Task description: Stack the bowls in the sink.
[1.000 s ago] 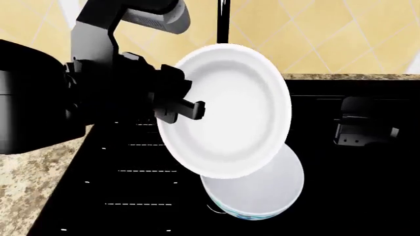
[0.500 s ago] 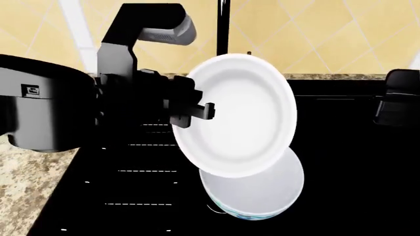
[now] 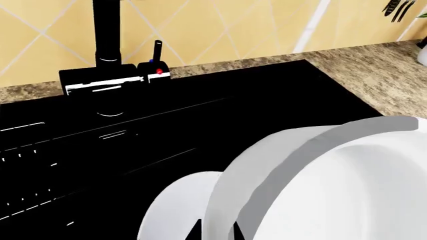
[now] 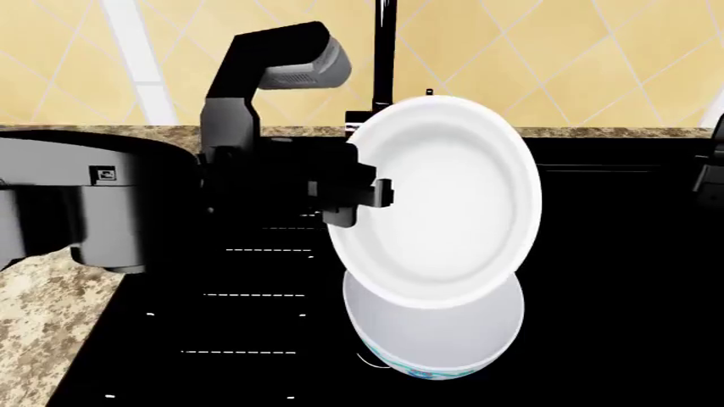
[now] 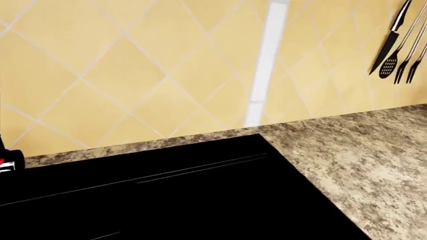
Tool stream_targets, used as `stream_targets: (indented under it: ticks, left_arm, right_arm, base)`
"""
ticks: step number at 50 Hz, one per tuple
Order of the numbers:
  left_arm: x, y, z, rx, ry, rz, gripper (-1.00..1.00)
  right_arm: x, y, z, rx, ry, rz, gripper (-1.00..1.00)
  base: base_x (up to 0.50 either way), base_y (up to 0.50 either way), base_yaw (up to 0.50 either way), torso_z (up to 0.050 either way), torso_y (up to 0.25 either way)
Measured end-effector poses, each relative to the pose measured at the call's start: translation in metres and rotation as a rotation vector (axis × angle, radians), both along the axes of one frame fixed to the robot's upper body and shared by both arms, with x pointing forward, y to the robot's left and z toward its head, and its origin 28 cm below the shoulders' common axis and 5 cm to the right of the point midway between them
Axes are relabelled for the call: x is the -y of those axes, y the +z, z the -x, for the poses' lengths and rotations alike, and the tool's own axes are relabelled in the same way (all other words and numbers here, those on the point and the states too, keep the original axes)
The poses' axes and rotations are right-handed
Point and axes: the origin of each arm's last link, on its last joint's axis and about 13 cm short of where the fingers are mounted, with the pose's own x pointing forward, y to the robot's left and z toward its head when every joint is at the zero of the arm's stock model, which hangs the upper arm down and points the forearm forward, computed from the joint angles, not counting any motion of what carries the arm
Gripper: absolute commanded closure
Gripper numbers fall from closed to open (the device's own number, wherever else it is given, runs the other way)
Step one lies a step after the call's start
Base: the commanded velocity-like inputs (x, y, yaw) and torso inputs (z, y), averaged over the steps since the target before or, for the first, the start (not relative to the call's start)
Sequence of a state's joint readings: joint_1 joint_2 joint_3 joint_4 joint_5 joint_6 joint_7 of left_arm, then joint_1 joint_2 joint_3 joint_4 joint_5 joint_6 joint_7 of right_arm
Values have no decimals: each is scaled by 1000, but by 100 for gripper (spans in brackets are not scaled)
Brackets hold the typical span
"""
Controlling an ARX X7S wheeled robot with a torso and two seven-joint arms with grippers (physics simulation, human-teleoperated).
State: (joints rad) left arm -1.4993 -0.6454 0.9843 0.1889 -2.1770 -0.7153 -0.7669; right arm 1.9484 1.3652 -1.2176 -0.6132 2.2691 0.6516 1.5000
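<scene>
A plain white bowl (image 4: pixel 442 203) hangs tilted on edge over the black sink (image 4: pixel 611 297), with my left gripper (image 4: pixel 368 197) shut on its left rim. In the left wrist view the dark fingertips (image 3: pixel 193 233) sit on either side of that rim (image 3: pixel 227 200). Directly below the plain bowl, the floral-banded bowl (image 4: pixel 436 339) stands upright in the basin, its upper part covered by the held bowl. Only a dark sliver of my right gripper (image 4: pixel 713 165) shows at the head view's right edge. Its jaws do not show in the right wrist view.
The tall black tap (image 4: pixel 385 51) rises behind the held bowl. White ribbed drainer lines (image 4: pixel 254 297) run along the sink's left part. Speckled granite counter (image 4: pixel 46 322) borders the sink on the left and on the right (image 5: pixel 360 160). Knives and utensils (image 5: pixel 400 40) hang on the tiled wall.
My left arm has carried the plain bowl to the right, so it now hangs more squarely over the floral bowl. The right gripper has slid out to the right edge.
</scene>
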Motion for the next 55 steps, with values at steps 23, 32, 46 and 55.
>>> stream_targets:
  ticks: [23,32,46,55]
  left_arm:
    - [9,-4,-6,-42,-36,-9,100]
    - [12,-1,-6,-49,-53,-42,100]
    - [12,5,-8,-59,-41,-132,100]
    - [12,7,-12,-68,-39,-170,100]
  right_arm:
    - [2,-8,-5,-27,-17,5,-100]
    - [3,-9,-5,-32,-22,6,-100]
    - [3,-11,-5,-39,-27,6,-100]
    - [3,-12,-7,-43,-27,5,-100]
  base:
    - [0,0,0,0,1]
    - [0,0,0,1,1]
    - [0,0,0,0,1]
    - [0,0,0,0,0]
